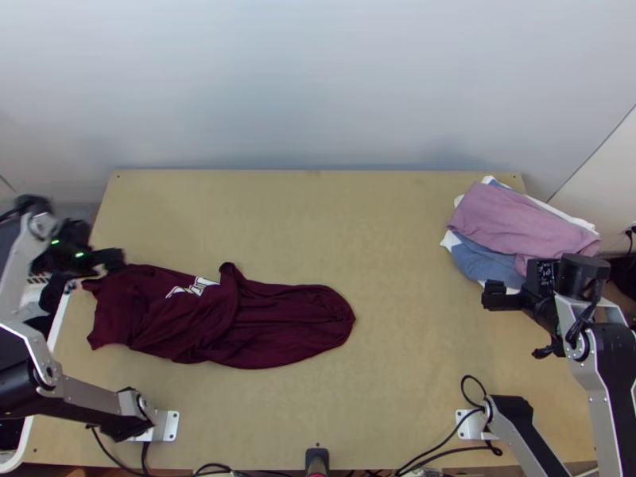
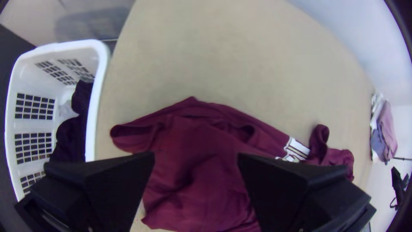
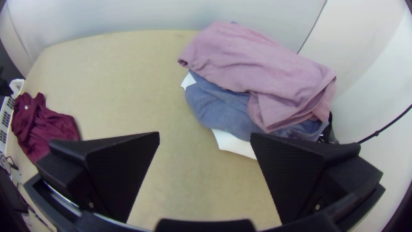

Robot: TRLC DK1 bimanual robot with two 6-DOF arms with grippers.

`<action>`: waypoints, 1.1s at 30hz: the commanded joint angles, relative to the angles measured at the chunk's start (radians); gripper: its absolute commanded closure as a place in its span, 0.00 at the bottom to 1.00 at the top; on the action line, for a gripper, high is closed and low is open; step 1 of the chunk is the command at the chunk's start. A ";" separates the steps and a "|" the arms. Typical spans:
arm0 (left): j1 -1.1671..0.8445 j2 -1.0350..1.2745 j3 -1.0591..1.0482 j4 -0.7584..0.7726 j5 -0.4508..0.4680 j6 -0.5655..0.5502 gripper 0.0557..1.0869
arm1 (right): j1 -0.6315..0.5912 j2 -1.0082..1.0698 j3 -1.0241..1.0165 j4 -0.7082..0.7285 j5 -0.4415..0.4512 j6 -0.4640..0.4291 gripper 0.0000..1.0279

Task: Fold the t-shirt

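Spread wide, the left hand [image 1: 86, 277] hangs over one end of the maroon t-shirt [image 1: 175, 318] on the worktop [image 1: 397, 381]. Its wrist view looks into a white basket [image 2: 37, 165] holding dark cloth [image 2: 71, 137]; the top view gives the shirt's full length, lying rumpled. Also spread, the right hand [image 1: 521, 322] is near pink cloth [image 3: 257, 64] piled over blue cloth [image 3: 219, 107] and white cloth [image 3: 234, 144].

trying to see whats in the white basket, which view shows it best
The left wrist view: it shows most of the basket and dark cloth inside. The top view shows parts of its rim, partly hidden by the left arm; the right wrist view shows a sliver beyond the t-shirt.
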 commanded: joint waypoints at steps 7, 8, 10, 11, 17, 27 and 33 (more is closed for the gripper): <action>0.218 0.053 -0.091 0.097 -0.023 0.091 0.11 | 0.008 0.029 0.043 0.002 -0.002 0.005 0.04; 0.218 0.055 -0.099 0.106 -0.023 0.091 0.13 | 0.008 0.034 0.047 0.003 -0.002 0.007 0.04; 0.217 0.061 -0.110 0.111 -0.022 0.091 0.14 | 0.008 0.040 0.053 0.003 -0.002 0.005 0.04; 0.217 0.066 -0.116 0.111 -0.020 0.091 0.14 | 0.008 0.040 0.055 0.005 -0.002 0.007 0.04; 0.212 0.067 -0.157 0.138 -0.022 0.091 0.15 | 0.007 0.040 0.053 0.005 -0.002 0.007 0.04; 0.213 0.095 -0.210 0.220 -0.023 0.089 0.22 | 0.008 0.041 0.049 0.013 -0.002 0.005 0.05; 0.215 0.118 -0.228 0.260 -0.022 0.074 0.35 | 0.008 0.047 0.049 0.022 0.000 0.002 0.05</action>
